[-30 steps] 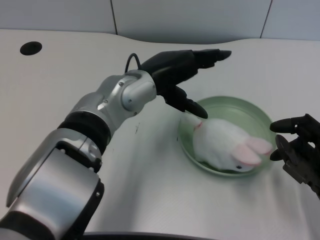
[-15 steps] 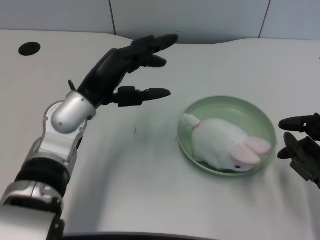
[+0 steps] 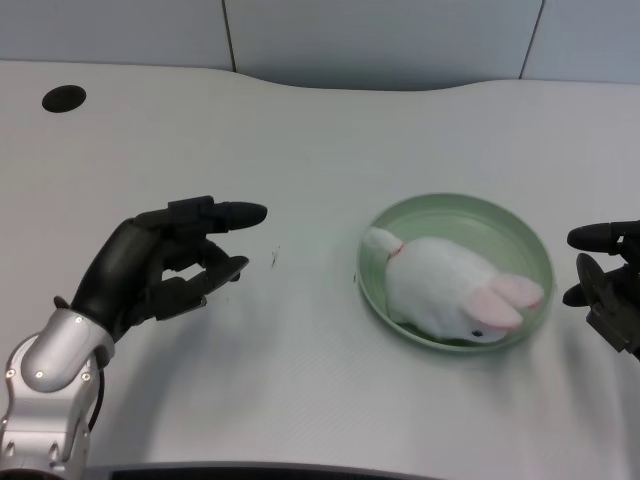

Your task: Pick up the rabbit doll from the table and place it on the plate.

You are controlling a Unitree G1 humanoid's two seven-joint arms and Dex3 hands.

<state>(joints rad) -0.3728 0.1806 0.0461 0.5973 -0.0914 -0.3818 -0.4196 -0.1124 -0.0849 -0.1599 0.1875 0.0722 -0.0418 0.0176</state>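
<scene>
Overall: head view of a white table (image 3: 300, 130) w/ two robot hands and a filled plate.
Rabbit doll (image 3: 450, 290): white plush, lying on its side inside the plate; pink ears twd the right rim, small tail twd the left rim, dark eye facing the near edge.
Plate (image 3: 470, 208): pale green, shallow, round; sits flat on the table, right of centre; doll covers most of its floor.
Left hand (image 3: 160, 270): black, at lower left, well apart from plate and doll; fingers spread and lightly bent, tips pointing right twd the plate; holds nothing, touches nothing visible. It hangs above the table, not resting on it.
Left forearm (image 3: 45, 385): silver, enters from the bottom-left corner.
Right hand (image 3: 610, 290): black, partly cut by the right edge, just beside the plate's rim, not touching it.
Table hole (image 3: 63, 98): dark oval, far left corner.
Wall (image 3: 380, 40): grey panels w/ vertical seams behind the table's curved far edge.
</scene>
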